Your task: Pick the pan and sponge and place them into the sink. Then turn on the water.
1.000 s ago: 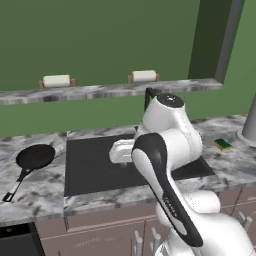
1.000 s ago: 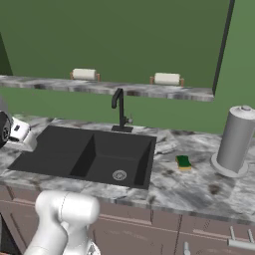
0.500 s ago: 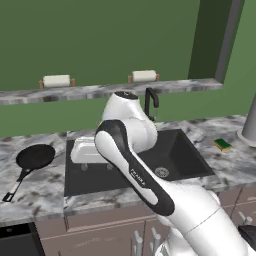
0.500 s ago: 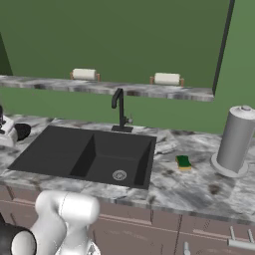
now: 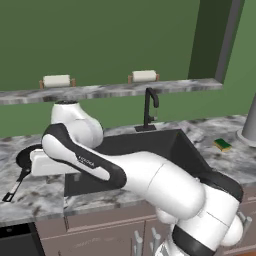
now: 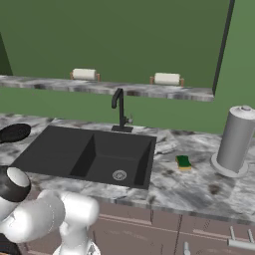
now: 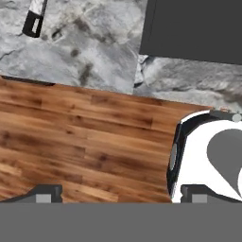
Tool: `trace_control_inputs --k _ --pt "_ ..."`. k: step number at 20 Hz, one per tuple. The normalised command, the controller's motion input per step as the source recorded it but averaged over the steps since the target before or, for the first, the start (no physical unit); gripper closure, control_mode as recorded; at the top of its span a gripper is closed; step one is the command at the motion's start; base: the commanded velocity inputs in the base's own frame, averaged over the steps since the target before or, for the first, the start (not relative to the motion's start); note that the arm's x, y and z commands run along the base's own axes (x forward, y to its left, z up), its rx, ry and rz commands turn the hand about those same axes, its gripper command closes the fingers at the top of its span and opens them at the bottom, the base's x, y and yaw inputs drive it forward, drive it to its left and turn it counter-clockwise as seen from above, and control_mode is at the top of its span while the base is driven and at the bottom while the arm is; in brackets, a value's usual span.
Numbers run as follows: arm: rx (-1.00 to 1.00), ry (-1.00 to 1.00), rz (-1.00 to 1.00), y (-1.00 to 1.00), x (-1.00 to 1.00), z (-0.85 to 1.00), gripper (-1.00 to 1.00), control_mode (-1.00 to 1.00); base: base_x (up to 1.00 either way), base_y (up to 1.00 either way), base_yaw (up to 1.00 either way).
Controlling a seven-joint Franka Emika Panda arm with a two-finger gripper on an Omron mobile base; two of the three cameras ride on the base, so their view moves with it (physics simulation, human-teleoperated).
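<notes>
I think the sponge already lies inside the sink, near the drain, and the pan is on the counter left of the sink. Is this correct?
Not quite. The sponge lies on the counter to the right of the sink, not inside it, as the right base view shows. The drain has nothing beside it. The pan is indeed on the counter left of the sink.

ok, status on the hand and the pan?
Hand open, empty, over counter edge. Pan on counter left of sink. Sponge right of sink. Nothing in the way.

Two paper-towel rolls (image 6: 84,74) (image 6: 167,78) sit on the marbled ledge (image 6: 129,89); a grey canister (image 6: 236,139) stands on the countertop (image 6: 199,184).
</notes>
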Motion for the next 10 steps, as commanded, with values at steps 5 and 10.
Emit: trace_control_inputs --k 5,10 --pt "-0.17 0.05 -0.06 0.91 0.36 -0.35 -1.0 -1.0 0.0 0.0 0.0" --pt "-0.05 0.03 -0.07 0.59 0.39 -0.36 -1.0 -1.0 0.0 0.0 0.0"
